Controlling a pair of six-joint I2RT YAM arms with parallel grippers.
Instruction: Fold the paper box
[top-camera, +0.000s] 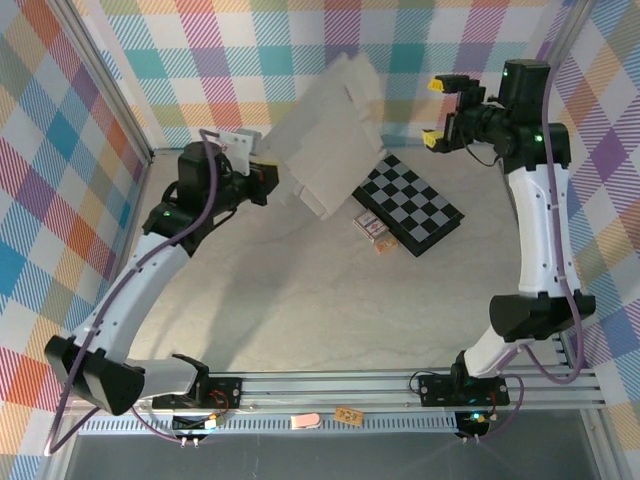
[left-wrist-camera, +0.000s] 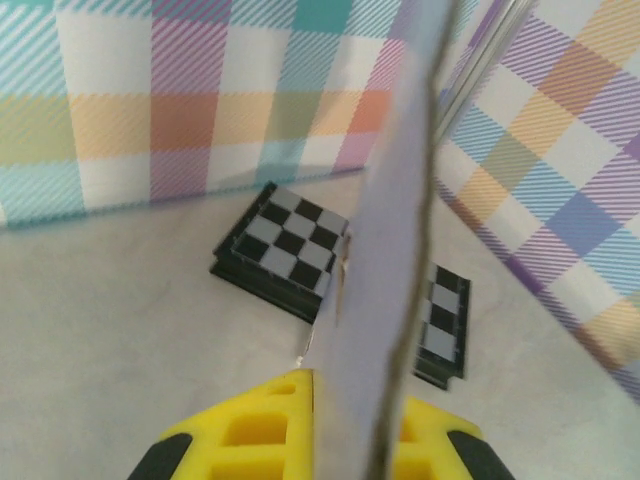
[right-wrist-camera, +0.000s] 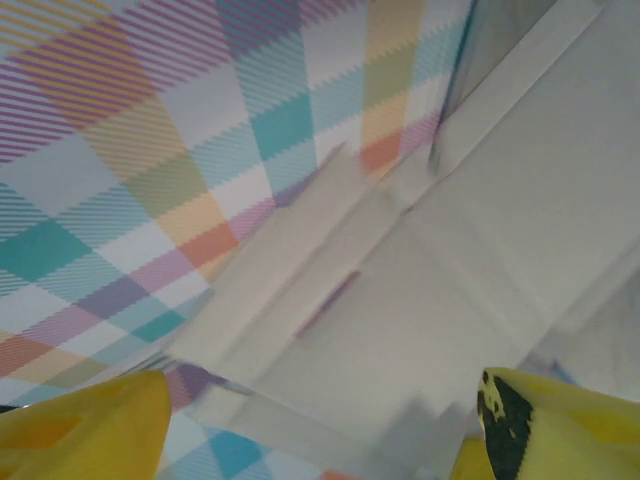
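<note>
- The paper box (top-camera: 330, 125) is an unfolded, creased sheet held in the air over the far part of the counter (top-camera: 300, 320). It is tilted, with its off-white side toward the top camera.
- The left jaws are clamped on the sheet's lower left edge, at the end of the left arm (top-camera: 150, 260).
- In the left wrist view the sheet (left-wrist-camera: 380, 250) rises nearly edge-on from between the yellow fingers (left-wrist-camera: 250, 430), its pale lavender face showing.
- The right jaws stand apart in the air to the right of the sheet and do not touch it. One yellow fingertip (top-camera: 437, 86) is well apart from the other, and nothing lies between them.
- In the right wrist view the yellow fingers (right-wrist-camera: 80, 430) sit at the two bottom corners, with the off-white sheet (right-wrist-camera: 440, 280) ahead of them.
- A black-and-white checkerboard (top-camera: 412, 205) lies flat on the counter, below the sheet's lower right corner. It also shows behind the sheet in the left wrist view (left-wrist-camera: 285, 240).
- Small card packs (top-camera: 372, 228) lie just beside the checkerboard's near-left edge.
- Plaid walls (top-camera: 200, 60) enclose the counter.
</note>
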